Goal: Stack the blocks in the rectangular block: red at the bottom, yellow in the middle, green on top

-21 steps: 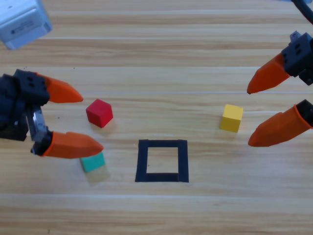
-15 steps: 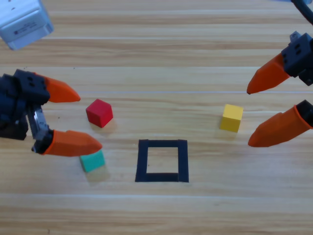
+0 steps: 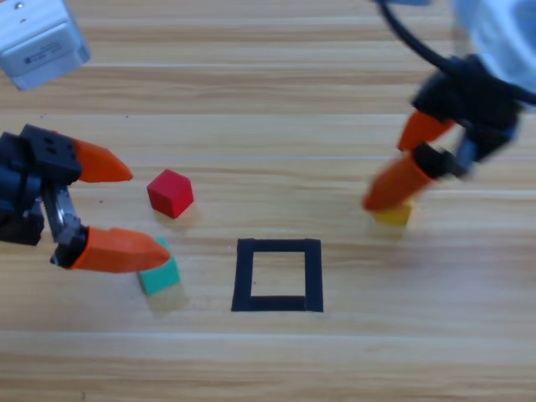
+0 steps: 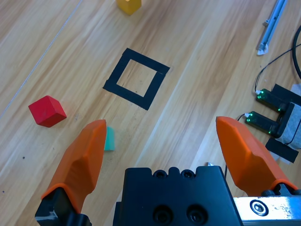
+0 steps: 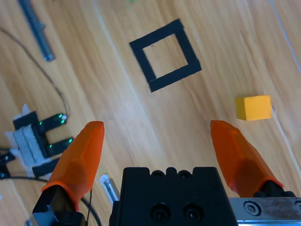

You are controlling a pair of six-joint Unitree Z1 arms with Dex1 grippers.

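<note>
Spreading across every view, the pale wooden table (image 3: 276, 92) carries all the task's things. On it, near the middle and toward the lower edge of the high view, lies the flat square outline of dark navy-black tape (image 3: 278, 275), with nothing inside it yet, so the stack is judged not begun.

The grey left arm waits at the picture's left edge, its left gripper (image 3: 138, 209) holding its orange jaws wide apart. The small solid red cube (image 3: 170, 193) sits just beyond the opening between those jaws, to the right of their tips and up-left of the tape square. Since red goes to the bottom, this arm looks best placed for the first pick; the cube lies almost in line with its open jaws.

The right arm reaches in from the top right, and the right gripper (image 3: 392, 177) hangs over the small solid yellow cube (image 3: 394, 215), whose lower part shows just beneath the lower jaw. In the right wrist view the jaws stand wide open, with the yellow cube ahead of them, close to one jaw's side rather than centred.

The small teal-green cube (image 3: 161, 276) rests partly under the left gripper's lower jaw tip, left of the square.
</note>
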